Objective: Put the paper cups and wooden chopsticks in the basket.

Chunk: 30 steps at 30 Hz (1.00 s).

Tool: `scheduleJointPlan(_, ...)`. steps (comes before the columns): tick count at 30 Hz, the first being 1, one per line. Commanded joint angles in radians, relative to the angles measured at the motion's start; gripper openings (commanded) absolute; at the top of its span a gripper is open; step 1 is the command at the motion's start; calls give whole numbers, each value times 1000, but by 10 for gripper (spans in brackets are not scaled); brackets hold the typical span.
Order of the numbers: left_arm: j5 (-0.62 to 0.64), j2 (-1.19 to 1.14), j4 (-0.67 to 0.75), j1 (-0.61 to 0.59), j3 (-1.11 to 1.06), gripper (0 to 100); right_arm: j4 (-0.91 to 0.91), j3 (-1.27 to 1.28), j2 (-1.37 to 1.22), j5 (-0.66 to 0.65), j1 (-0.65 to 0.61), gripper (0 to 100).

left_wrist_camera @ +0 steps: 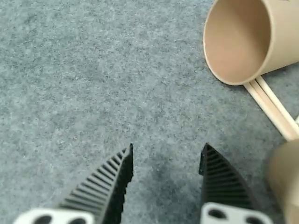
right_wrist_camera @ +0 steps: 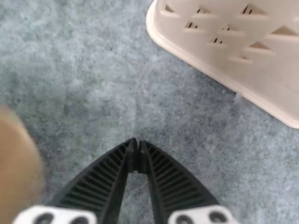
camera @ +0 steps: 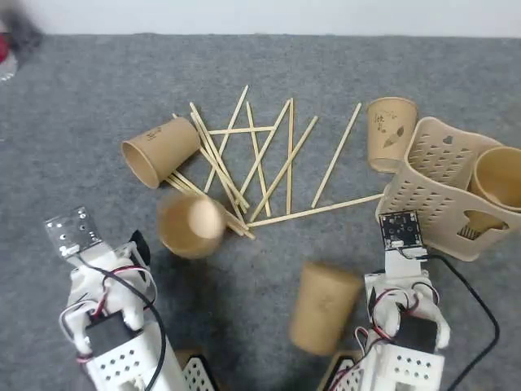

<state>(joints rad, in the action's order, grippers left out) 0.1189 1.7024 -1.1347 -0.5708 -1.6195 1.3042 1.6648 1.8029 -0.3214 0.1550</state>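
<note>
One cup (camera: pixel 498 177) seemingly inside basket (camera: pixel 425 183).

Four cups out, one cup in.
The wooden chopsticks (camera: pixel 289 155) are seen strewn criss-cross; a tipped cup (camera: pixel 160 151) is laid over some of them, a second cup (camera: pixel 190 222) is set at their near ends, a third cup (camera: pixel 324 307) is found well apart, a printed cup (camera: pixel 390 133) is laid just beside the beige perforated basket (camera: pixel 431 175), and a fifth cup (camera: pixel 498 177) is lodged inside.

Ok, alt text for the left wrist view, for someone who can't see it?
The left gripper hangs open over grey carpet, holding nothing. Ahead lies a paper cup on its side, mouth towards the camera, with wooden chopsticks at its rim and a second cup close by.
</note>
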Motion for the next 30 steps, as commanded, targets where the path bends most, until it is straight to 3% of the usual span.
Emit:
scheduleJointPlan(1,12,9,12,-5,5,225,7,18,12,-9,-7,10)
scheduleJointPlan(14,12,9,12,2,7,225,7,18,12,-9,-10,10)
scheduleJointPlan(21,2,9,20,2,79,227,7,18,12,-9,-113,10)
scheduleJointPlan(28,-209,9,92,38,108,228,4,18,12,-9,-122,12)
scheduleJointPlan(30,-181,9,110,54,58,227,-7,18,12,-3,-122,12)
